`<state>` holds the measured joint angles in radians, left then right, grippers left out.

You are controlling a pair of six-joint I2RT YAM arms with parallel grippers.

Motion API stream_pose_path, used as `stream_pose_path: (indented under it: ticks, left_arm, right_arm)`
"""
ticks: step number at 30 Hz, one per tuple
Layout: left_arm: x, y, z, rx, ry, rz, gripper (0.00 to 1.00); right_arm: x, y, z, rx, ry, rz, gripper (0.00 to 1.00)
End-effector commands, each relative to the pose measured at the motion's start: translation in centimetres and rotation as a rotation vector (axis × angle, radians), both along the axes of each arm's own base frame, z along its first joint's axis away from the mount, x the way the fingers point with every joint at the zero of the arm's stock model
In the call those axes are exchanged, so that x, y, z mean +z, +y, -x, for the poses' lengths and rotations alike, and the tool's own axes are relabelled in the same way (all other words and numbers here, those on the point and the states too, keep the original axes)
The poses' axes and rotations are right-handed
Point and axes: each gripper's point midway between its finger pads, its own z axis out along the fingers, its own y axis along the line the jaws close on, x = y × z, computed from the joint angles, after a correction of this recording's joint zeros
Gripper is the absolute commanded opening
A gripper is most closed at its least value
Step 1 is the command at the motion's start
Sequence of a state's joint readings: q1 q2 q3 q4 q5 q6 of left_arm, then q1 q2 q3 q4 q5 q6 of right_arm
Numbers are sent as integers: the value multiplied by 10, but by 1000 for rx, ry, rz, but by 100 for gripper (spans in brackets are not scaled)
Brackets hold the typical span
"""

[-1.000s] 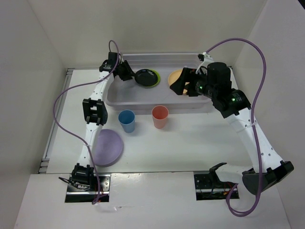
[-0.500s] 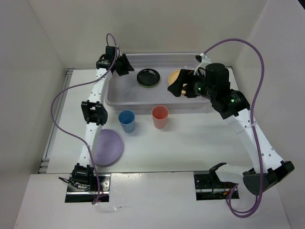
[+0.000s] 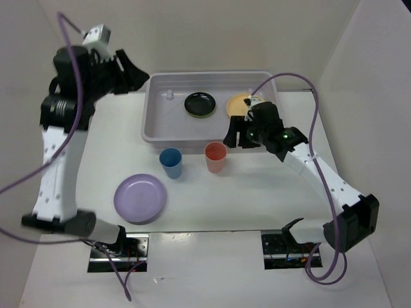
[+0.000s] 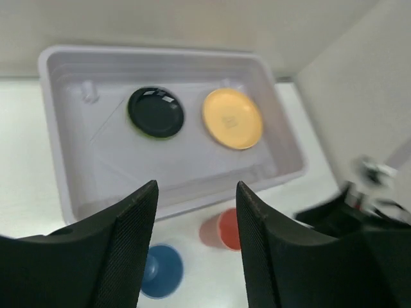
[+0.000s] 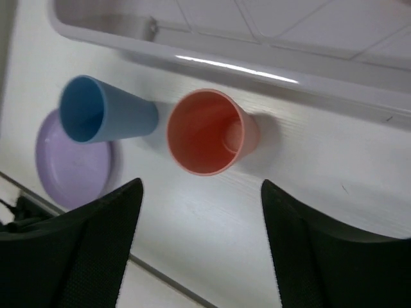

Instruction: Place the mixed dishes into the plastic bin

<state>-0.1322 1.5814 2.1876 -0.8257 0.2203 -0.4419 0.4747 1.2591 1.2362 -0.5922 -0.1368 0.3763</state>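
Note:
The plastic bin (image 3: 149, 131) stands at the back. In it the small black plate (image 3: 199, 102) lies on the lime-green plate (image 3: 208, 113), and the yellow-orange plate (image 3: 238, 104) lies to their right. The blue cup (image 3: 171, 162) and coral-red cup (image 3: 216, 156) stand upright in front of the bin. The lavender plate (image 3: 140, 198) lies nearer, on the left. My left gripper (image 3: 140, 77) is open and empty, high beside the bin's left back corner. My right gripper (image 3: 231, 136) is open and empty, just right of the coral-red cup (image 5: 209, 131).
White walls close the table on the left, back and right. In the right wrist view the blue cup (image 5: 103, 117) stands next to the lavender plate (image 5: 70, 170), and the bin's front wall (image 5: 257, 61) runs just behind both cups.
My left arm has risen high and swung left, away from the bin. My right gripper has come down nearer the coral-red cup.

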Motion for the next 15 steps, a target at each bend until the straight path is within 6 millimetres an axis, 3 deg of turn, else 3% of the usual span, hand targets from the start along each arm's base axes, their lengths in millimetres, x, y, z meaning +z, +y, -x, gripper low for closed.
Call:
stream_pose_path:
  ticks: [1, 4, 5, 9, 11, 15]
  left_arm:
    - [-49, -2, 31, -23, 58, 1, 60]
    - [-78, 7, 56, -9, 95, -3, 60]
    - [-112, 7, 61, -8, 173, -12, 60]
    - [-153, 15, 85, -6, 238, -38, 60]
    - [-163, 15, 93, -6, 255, -40, 60]
    - [-177, 21, 99, -12, 284, -74, 61]
  right_arm:
    - [-21, 6, -22, -46, -14, 54, 73]
    - [-35, 15, -28, -50, 9, 103, 64]
    - [-46, 22, -27, -38, 30, 126, 61]
    - [-64, 27, -34, -68, 52, 166, 55]
    - [-78, 29, -36, -79, 77, 194, 55]
    - [-86, 29, -45, -131, 70, 238, 55]
